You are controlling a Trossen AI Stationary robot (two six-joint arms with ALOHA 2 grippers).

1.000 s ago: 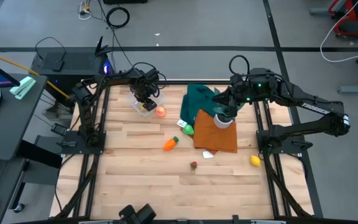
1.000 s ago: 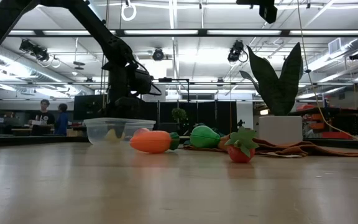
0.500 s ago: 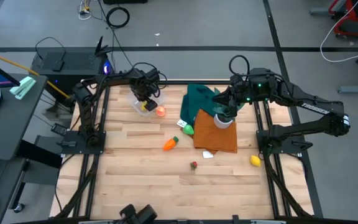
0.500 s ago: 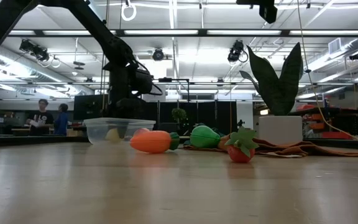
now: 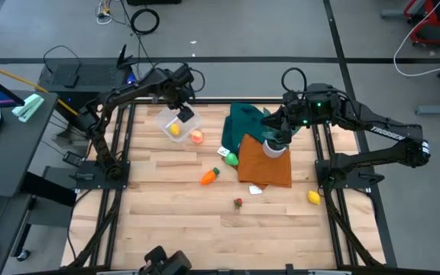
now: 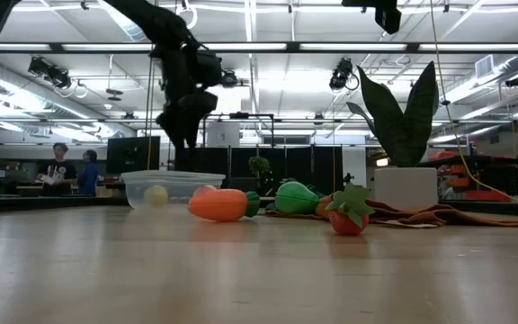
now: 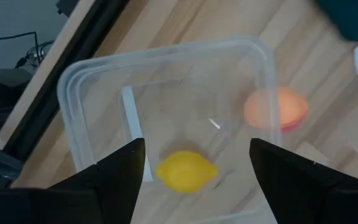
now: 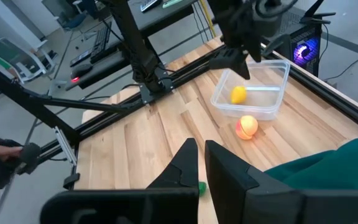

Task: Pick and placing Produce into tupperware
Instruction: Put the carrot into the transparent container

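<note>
You have a table (image 5: 174, 221) of pale wood planks, smooth with a soft sheen; the tupperware (image 7: 92, 81) is clear, glossy plastic; the lemon (image 7: 186, 172) inside it looks smooth and matt; the peach (image 7: 276, 107) just outside looks smooth too; the carrot (image 6: 218, 204) shines like moulded plastic; 2 cloths, a green cloth (image 5: 244, 122) and an orange cloth (image 5: 270, 169), lie soft and matt.
</note>
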